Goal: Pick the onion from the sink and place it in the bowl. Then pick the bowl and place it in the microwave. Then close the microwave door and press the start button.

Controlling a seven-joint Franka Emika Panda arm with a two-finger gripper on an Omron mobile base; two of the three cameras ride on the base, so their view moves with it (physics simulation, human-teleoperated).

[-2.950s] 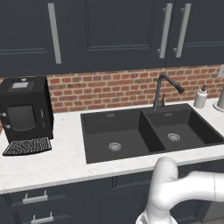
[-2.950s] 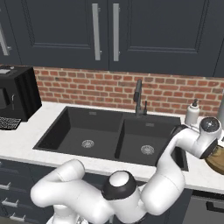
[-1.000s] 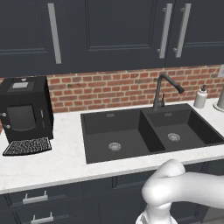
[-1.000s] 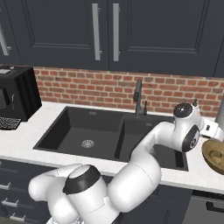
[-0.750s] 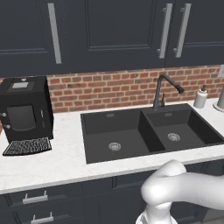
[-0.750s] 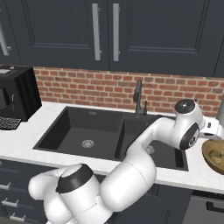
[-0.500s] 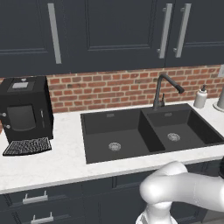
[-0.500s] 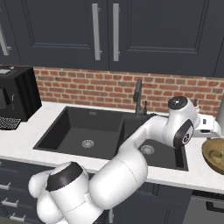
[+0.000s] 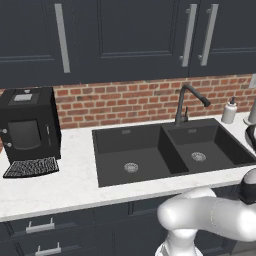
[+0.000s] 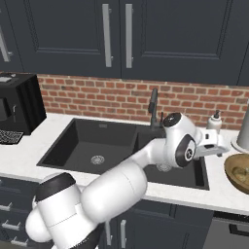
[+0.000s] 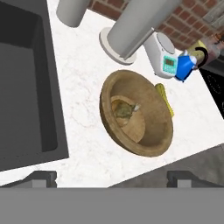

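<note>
Bowl (image 11: 136, 114) sits on the white marble table (image 11: 83, 78), right of the sink (image 9: 170, 150) and apart from its edge. Onion (image 11: 124, 110) lies inside it on the floor of the bowl, a bit off centre. In the right base view the bowl (image 10: 238, 171) is at the right edge, partly cut off. Both sink basins hold nothing but their silver drains (image 9: 131, 167).

Around the bowl: a yellow item (image 11: 165, 99) tucked against its far-right rim, a grey cylinder on a round base (image 11: 127, 39) behind it, a white timer-like gadget (image 11: 164, 57) and a blue thing (image 11: 186, 65) further right. Soap dispenser (image 10: 214, 121) stands at the back by the faucet (image 9: 187, 102). Coffee machine (image 9: 27, 125) is far left on the table.

Hand (image 10: 214, 145) hangs over the right end of the sink, just short of the bowl, fingers spread wide, nothing between them.

Versus a second ago: forearm has swung up and round, wrist now points right toward the bowl. Bowl, onion and table items unchanged.
</note>
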